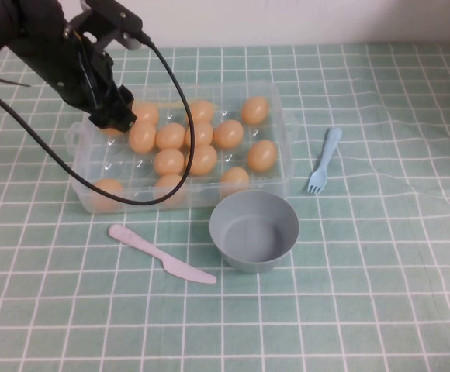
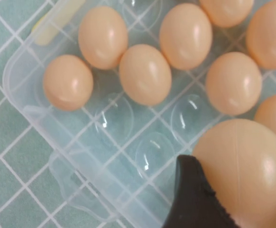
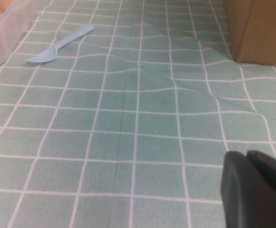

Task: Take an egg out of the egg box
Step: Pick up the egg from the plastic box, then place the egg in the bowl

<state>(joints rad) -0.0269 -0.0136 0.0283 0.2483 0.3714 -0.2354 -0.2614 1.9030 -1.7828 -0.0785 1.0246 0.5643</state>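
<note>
Over the far-left corner of the clear plastic egg box [image 1: 283, 147], the left end effector [image 1: 113, 120] is closed on a smooth, light, fragile orange-tan egg [image 2: 245, 171], best pinched gently across its middle, while the right end effector [image 3: 257, 190], aperture indiscernible, is parked low over the tabletop [image 1: 365, 310].

The left end effector [image 2: 209, 209] has one dark finger against the egg [image 2: 245, 168], above the egg box [image 2: 81, 166]

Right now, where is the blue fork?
In the high view the fork lies on the tablecloth on the robot's right, just beside the egg box and up past the bowl; the left hand is over the box's far-left corner.
</note>
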